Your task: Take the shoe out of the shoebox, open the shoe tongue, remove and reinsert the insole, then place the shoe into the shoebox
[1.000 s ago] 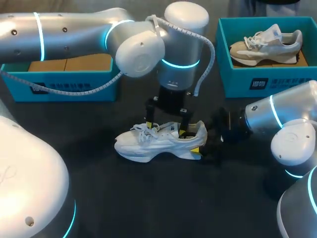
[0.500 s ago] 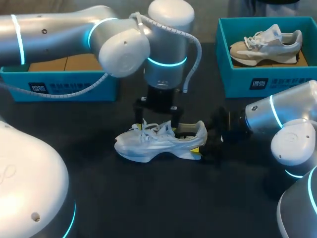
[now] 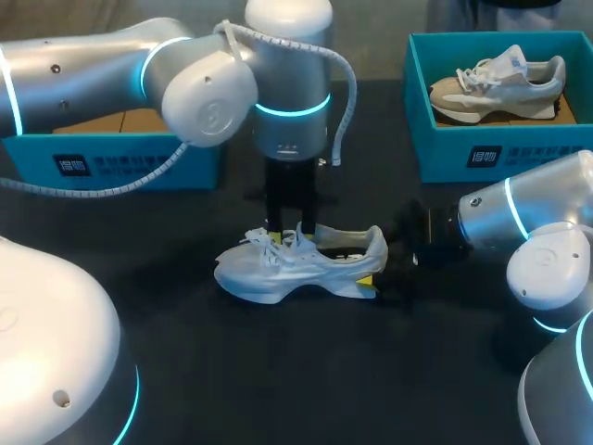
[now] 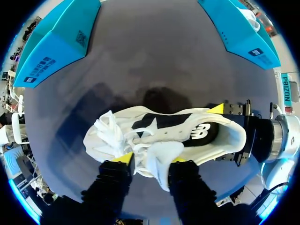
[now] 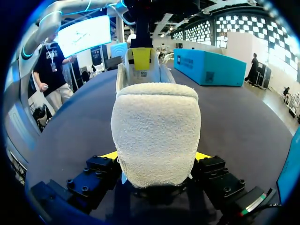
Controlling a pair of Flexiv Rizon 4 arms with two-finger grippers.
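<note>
A white shoe [image 3: 296,264] stands upright on the dark table, toe to the left. My left gripper [image 3: 290,232] comes straight down on its laced part. In the left wrist view its yellow tips are on both sides of the raised tongue [image 4: 157,157], and the left gripper [image 4: 151,160] is still closing on it. My right gripper [image 3: 382,269] is shut on the shoe's heel from the right. In the right wrist view the fuzzy heel [image 5: 157,126] fills the gap of the right gripper [image 5: 157,157]. The dark insole [image 4: 171,121] shows inside the shoe.
A teal shoebox [image 3: 482,153] at the back right holds a beige shoe [image 3: 500,79]. Another teal box [image 3: 120,158] with brown cardboard inside stands at the back left, behind my left arm. Bare table lies in front of the shoe.
My left arm has shifted left along the shoe, from its heel opening to the laces. Its fingers have drawn together around the tongue. The right arm and shoe stayed still.
</note>
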